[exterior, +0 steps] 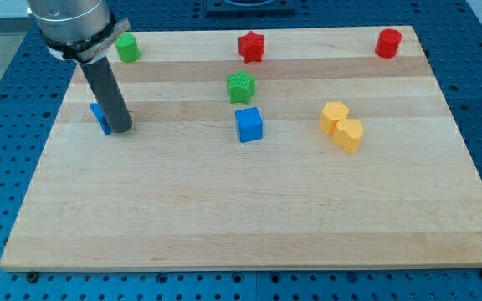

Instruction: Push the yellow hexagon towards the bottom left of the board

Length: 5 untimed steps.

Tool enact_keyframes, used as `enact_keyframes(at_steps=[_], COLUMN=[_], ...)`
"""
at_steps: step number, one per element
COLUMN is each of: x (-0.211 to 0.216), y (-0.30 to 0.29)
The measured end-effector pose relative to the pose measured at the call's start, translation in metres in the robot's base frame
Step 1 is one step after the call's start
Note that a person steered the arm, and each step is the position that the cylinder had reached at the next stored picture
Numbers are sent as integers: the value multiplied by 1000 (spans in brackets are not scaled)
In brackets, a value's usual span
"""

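Two yellow blocks touch each other at the view's right of centre. The upper one [334, 114] looks like the yellow hexagon. The lower yellow block [350, 135] has a rounder shape that I cannot name for sure. My tip [120, 129] rests on the board far to the view's left of them. It stands right against a small blue block [99, 116], which the rod partly hides.
A blue cube [248, 124] and a green ridged block [240, 86] lie mid-board between my tip and the yellow blocks. A green block [127, 48], a red star-like block [251, 46] and a red cylinder [387, 42] sit along the top edge of the wooden board [224, 226].
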<state>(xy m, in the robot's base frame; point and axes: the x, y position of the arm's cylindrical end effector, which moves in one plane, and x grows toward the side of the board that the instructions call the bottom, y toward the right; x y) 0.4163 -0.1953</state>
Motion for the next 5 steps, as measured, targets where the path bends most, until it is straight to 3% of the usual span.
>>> enact_keyframes(at_steps=[5], x=[-35], y=[164])
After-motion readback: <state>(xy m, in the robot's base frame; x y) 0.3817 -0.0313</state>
